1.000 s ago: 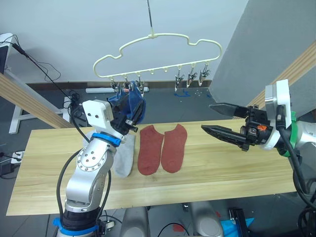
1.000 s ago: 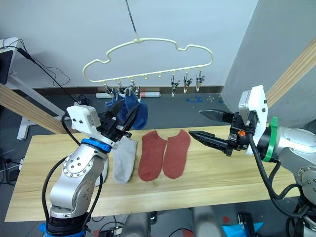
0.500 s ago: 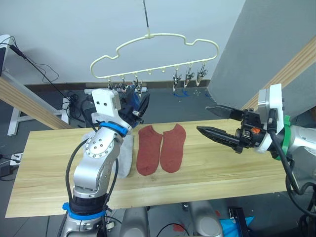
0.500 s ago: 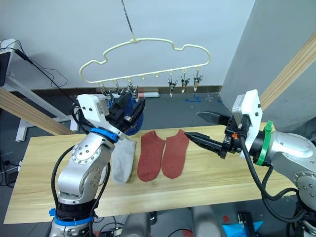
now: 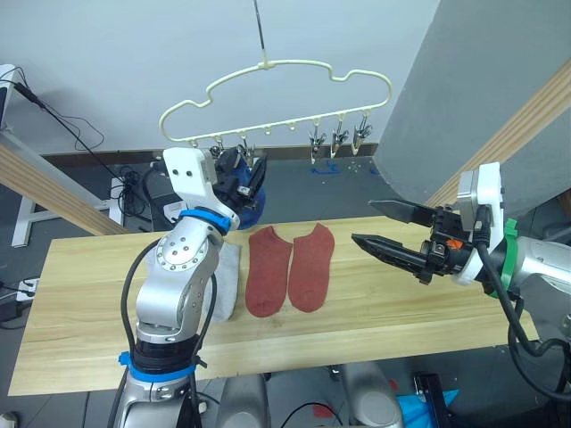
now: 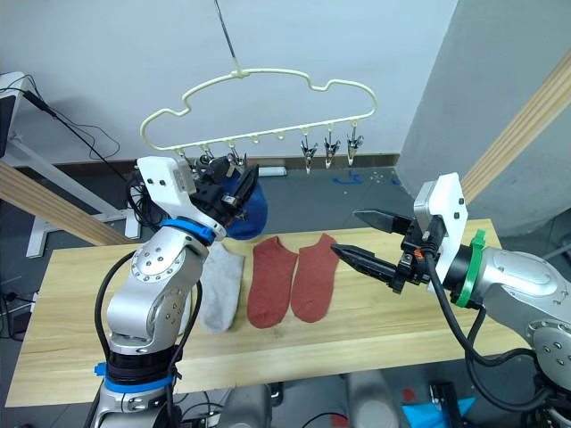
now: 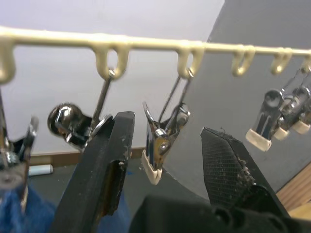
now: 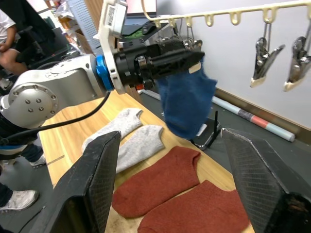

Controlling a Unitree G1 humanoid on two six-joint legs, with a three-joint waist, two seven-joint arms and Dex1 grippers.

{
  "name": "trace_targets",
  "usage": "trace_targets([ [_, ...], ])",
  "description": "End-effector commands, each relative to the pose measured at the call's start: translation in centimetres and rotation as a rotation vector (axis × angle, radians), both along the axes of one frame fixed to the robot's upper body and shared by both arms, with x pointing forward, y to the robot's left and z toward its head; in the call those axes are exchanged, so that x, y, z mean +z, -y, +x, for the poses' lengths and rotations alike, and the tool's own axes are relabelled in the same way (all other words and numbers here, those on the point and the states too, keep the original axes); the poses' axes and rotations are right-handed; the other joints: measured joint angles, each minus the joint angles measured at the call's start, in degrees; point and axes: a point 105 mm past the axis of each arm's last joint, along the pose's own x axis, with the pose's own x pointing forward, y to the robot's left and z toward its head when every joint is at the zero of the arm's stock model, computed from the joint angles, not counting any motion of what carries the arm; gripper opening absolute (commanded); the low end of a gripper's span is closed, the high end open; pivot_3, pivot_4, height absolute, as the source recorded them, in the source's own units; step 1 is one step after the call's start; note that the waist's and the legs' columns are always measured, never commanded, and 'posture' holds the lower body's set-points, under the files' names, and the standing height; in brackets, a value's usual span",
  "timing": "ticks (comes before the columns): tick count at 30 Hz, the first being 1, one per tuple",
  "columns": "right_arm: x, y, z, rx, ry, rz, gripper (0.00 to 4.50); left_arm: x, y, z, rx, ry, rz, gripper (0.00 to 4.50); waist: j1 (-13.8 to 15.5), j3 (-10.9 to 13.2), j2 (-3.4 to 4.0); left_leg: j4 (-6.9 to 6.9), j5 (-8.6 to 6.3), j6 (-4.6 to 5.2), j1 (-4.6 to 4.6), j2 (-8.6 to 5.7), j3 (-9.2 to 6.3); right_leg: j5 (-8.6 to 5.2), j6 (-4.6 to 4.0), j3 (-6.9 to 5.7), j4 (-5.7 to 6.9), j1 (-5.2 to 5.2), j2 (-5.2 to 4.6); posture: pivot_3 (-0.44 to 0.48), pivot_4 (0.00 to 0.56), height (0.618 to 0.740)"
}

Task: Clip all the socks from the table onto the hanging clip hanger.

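The pale yellow clip hanger [image 5: 277,67] hangs above the far edge of the table [image 5: 401,312]. Blue sock fabric [image 5: 252,203] dangles from its left clips. My left gripper [image 5: 250,166] is raised to that row and stands open, with one metal clip [image 7: 158,141] between its fingers and not pinched. Blue cloth [image 7: 17,213] shows beside one finger. Two light grey socks [image 5: 225,281] and two rust red socks [image 5: 269,281] lie flat on the table. My right gripper [image 5: 362,221] hovers open above the table, right of the red socks, with nothing in it.
Three bare clips [image 5: 337,138] hang at the hanger's right end. Thick wooden beams slant at the left [image 5: 53,192] and right [image 5: 508,134]. A grey panel [image 5: 464,80] stands behind my right arm. Someone sits in the background [image 8: 9,34].
My left gripper has shifted slightly sideways beside the blue sock, still up at the row of clips. My right gripper has drifted slightly lower and left, still open.
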Motion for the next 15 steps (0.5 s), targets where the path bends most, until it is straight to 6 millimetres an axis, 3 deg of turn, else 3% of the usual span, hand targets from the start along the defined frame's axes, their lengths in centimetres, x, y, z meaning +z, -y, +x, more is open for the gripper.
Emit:
trace_targets([
  [1,0.4,-0.6,-0.9,0.031,0.033,0.005,3.43,1.1,-0.3,-0.2,0.015,0.037,-0.014,2.5,0.0,0.0,0.0,0.0,0.0,0.0,0.0,0.0,0.01,0.0,0.0,0.01,0.0,0.0,0.0,-0.293,0.374,0.74],
  [15,-0.1,-0.7,-0.8,0.014,0.019,0.005,3.43,2.0,-0.5,0.6,0.02,0.047,-0.048,2.5,0.0,0.0,0.0,0.0,0.0,0.0,0.0,0.0,0.01,0.0,0.0,0.01,-0.01,0.0,0.0,-0.306,0.372,0.74],
])
